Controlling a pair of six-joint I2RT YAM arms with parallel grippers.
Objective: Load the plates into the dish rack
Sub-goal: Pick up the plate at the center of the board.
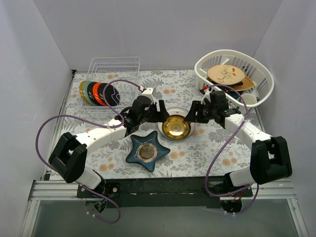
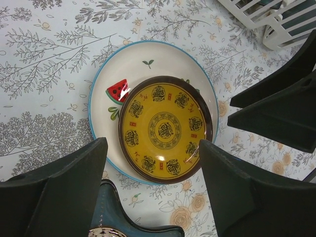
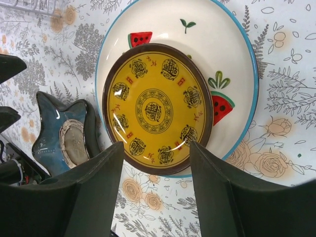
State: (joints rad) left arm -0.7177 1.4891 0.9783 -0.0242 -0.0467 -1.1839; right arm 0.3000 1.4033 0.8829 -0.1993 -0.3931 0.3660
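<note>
**A:** Where was the yellow plate (image 2: 165, 129) at that moment?

**B:** It lay flat on the white plate with watermelons (image 2: 148, 59), in the middle of the table (image 1: 207, 148). It was well apart from the dish rack (image 1: 114, 66) at the far left.

**A:** And the two grippers?

**B:** The left gripper (image 1: 157, 112) stood at its left side and the right gripper (image 1: 193, 112) at its right side. Both had their fingers apart and clamped nothing. In each wrist view the yellow rim showed in the gap, below the dark fingers (image 3: 89, 197).

**A:** Why two arms for one plate?

**B:** I believe it was because the plate lay flat on another plate, so the rim gave little room for a finger. One arm could tip the edge and the other take it. This is only my guess.

**A:** And the rack?

**B:** Some standing plates (image 1: 98, 93) were on edge in its near left part. I judged that the wire dividers kept them upright. The blue star dish (image 1: 147, 152) lay just beside the stack, so a careless lift could knock it.
</note>
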